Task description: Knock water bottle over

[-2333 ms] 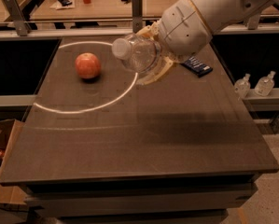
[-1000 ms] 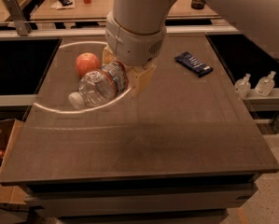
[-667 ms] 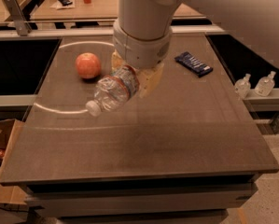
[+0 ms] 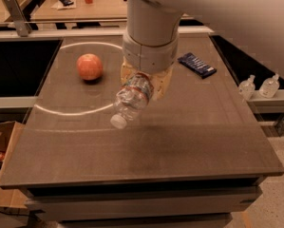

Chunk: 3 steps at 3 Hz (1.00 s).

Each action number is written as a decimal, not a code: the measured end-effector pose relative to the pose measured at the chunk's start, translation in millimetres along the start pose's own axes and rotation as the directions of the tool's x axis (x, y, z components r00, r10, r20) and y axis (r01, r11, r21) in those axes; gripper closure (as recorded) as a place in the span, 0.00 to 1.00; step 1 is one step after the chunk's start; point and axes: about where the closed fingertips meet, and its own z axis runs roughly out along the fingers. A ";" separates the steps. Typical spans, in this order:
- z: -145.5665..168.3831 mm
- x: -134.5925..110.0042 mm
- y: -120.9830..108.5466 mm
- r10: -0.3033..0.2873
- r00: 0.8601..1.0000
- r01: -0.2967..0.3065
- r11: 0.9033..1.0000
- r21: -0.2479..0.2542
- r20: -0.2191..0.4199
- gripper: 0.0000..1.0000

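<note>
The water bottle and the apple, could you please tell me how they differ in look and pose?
The water bottle is clear and ribbed; the apple is opaque, red and round. The water bottle hangs tilted, cap down, in the end effector above the table; the apple rests on it.

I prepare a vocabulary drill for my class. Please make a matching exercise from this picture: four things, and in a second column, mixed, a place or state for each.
1. water bottle
2. apple
3. dark blue packet
4. two small pump bottles

a. on the ledge right of the table
b. on the table, far left
c. tilted, cap down, held by the gripper above the table
d. flat on the table, far right

Pairs: 1-c, 2-b, 3-d, 4-a
</note>
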 end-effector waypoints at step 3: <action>60.3 10.1 22.5 -0.023 1.000 0.023 0.999 -0.024 0.007 1.00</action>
